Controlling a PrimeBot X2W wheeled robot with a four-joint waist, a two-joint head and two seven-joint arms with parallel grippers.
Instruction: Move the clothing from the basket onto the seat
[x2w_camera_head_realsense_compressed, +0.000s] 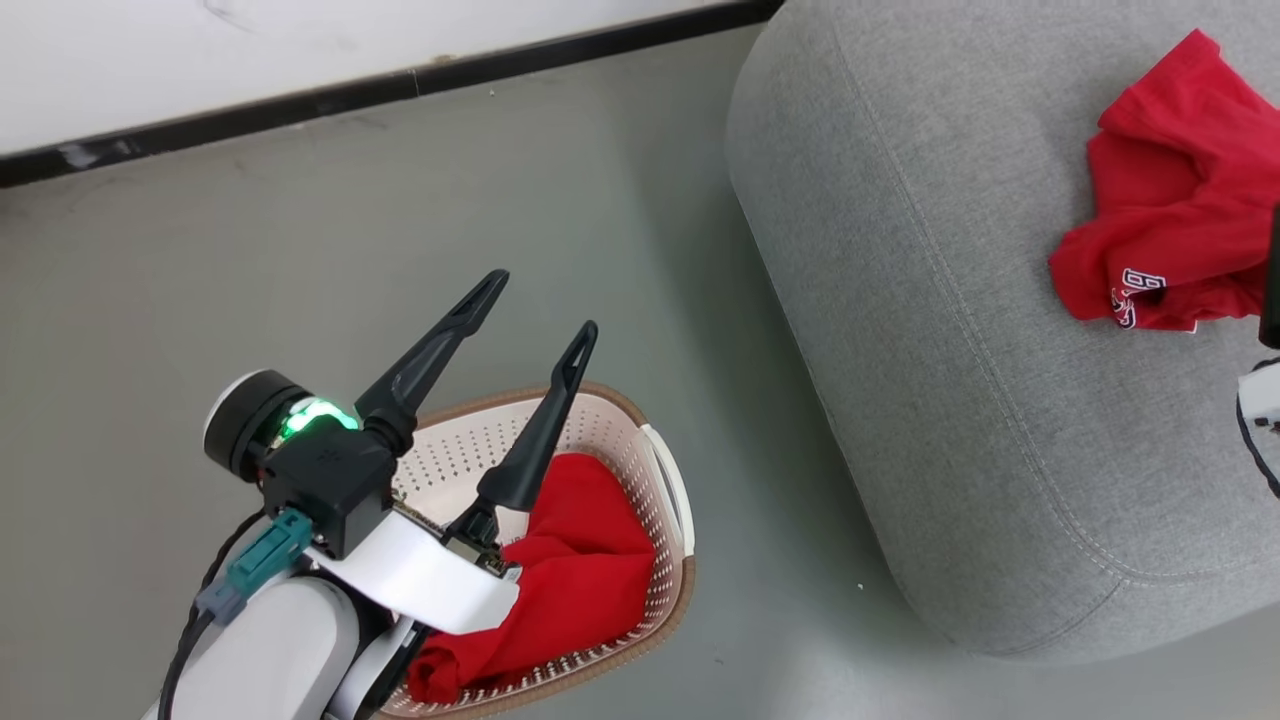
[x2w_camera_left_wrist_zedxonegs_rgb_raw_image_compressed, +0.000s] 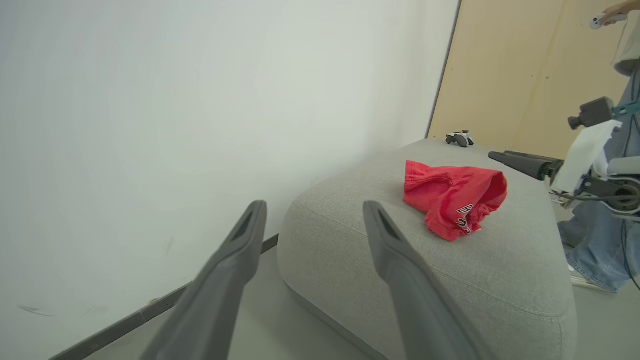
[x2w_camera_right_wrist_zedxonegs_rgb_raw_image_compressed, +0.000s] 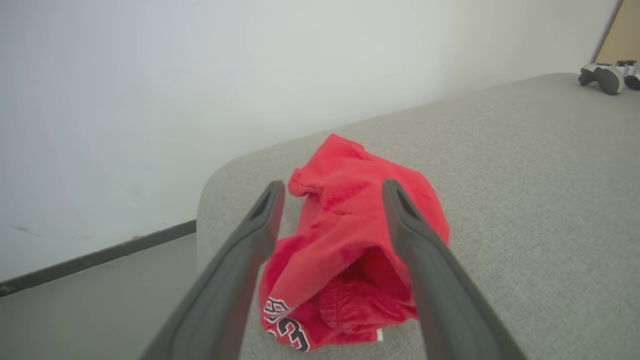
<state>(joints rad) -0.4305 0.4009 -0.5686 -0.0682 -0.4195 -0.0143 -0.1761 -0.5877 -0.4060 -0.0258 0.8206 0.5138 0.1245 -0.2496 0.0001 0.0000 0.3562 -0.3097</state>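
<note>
Jersey (x2w_camera_right_wrist_zedxonegs_rgb_raw_image_compressed: 350, 250) on seat (x2w_camera_right_wrist_zedxonegs_rgb_raw_image_compressed: 525, 200), beside spread right end effector (x2w_camera_right_wrist_zedxonegs_rgb_raw_image_compressed: 332, 185); left end effector (x2w_camera_head_realsense_compressed: 543, 300) spread.

The left gripper (x2w_camera_left_wrist_zedxonegs_rgb_raw_image_compressed: 315, 206) held its fingers (x2w_camera_left_wrist_zedxonegs_rgb_raw_image_compressed: 235, 270) spread, empty. Beyond them, a crumpled red jersey (x2w_camera_left_wrist_zedxonegs_rgb_raw_image_compressed: 452, 197) lay on the grey seat (x2w_camera_left_wrist_zedxonegs_rgb_raw_image_compressed: 380, 260), with the right gripper (x2w_camera_left_wrist_zedxonegs_rgb_raw_image_compressed: 496, 157) just beside it.

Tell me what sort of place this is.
Likely a sparse indoor test room staged like a living room: a grey sofa, a laundry basket on a bare floor, and a plain white wall beside a wooden panel.
</note>
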